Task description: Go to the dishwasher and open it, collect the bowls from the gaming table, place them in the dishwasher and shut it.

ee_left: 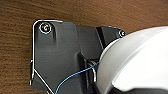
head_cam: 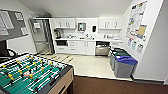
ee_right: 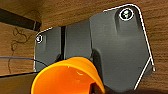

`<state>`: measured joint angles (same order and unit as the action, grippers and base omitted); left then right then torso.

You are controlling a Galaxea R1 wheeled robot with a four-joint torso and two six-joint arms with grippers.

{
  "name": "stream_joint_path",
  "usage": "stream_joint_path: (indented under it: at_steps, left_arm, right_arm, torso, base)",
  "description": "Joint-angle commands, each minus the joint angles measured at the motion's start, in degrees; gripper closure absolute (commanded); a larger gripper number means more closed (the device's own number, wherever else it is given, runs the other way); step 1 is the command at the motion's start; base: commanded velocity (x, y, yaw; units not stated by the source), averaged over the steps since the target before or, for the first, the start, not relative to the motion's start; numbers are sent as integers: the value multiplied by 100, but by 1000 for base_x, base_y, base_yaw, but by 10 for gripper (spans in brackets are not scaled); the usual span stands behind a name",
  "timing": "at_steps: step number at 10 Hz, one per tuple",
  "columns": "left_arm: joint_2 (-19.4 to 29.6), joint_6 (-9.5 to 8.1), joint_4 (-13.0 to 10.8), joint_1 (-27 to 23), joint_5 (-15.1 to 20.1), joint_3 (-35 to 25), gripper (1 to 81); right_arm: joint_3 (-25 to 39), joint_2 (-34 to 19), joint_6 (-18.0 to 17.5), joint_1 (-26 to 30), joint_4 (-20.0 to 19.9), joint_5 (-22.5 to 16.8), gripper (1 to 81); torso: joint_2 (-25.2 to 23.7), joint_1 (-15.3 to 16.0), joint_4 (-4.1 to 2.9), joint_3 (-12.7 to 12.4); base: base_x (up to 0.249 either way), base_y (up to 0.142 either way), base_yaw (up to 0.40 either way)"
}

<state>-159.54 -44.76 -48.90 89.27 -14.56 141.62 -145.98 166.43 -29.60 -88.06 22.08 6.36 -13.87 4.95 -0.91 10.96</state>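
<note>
Both grippers sit out of plain sight behind the dark wrist plates, so whether either claw is open, closed or gripping anything cannot be told. Under the left wrist lies a brown wood-grain floor point(ee_left: 20, 20), with a rounded white bowl and a thin blue wire point(ee_left: 75, 75) crossing the plate. By the right wrist an orange curved piece point(ee_right: 67, 77) sits close to the lens over the same brown floor. Nearest in the head view, at lower left, stands the foosball table point(head_cam: 30, 75) with its green field and rods of yellow and dark figures. Beyond it the brown floor gives way to a pale floor point(head_cam: 90, 66), where grey bins point(head_cam: 123, 65) with blue and green lids line the right wall under posters point(head_cam: 137, 23). At the far wall, the dishwasher point(head_cam: 102, 48) shows its steel front under the counter, between white cabinets point(head_cam: 83, 47), its door seemingly shut though too far to be sure.
</note>
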Motion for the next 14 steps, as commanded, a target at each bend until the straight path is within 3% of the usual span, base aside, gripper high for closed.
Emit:
stream_joint_path:
  at_steps: [1,11,14]
  left_arm:
    - [71,20,-85,-212,58,-55,811]
    - [80,20,-85,-212,49,-64,811]
    - [80,20,-85,-212,49,-64,811]
  right_arm:
    - [36,-81,16,258,51,-223,811]
    - [36,-89,16,267,42,-223,811]
    - [27,-89,16,267,33,-223,811]
  torso:
    - [0,0,0,0]
    - [0,2,0,0]
    - [0,2,0,0]
  base:
    - [191,-74,0]
    - [191,-75,0]
    - [191,0,0]
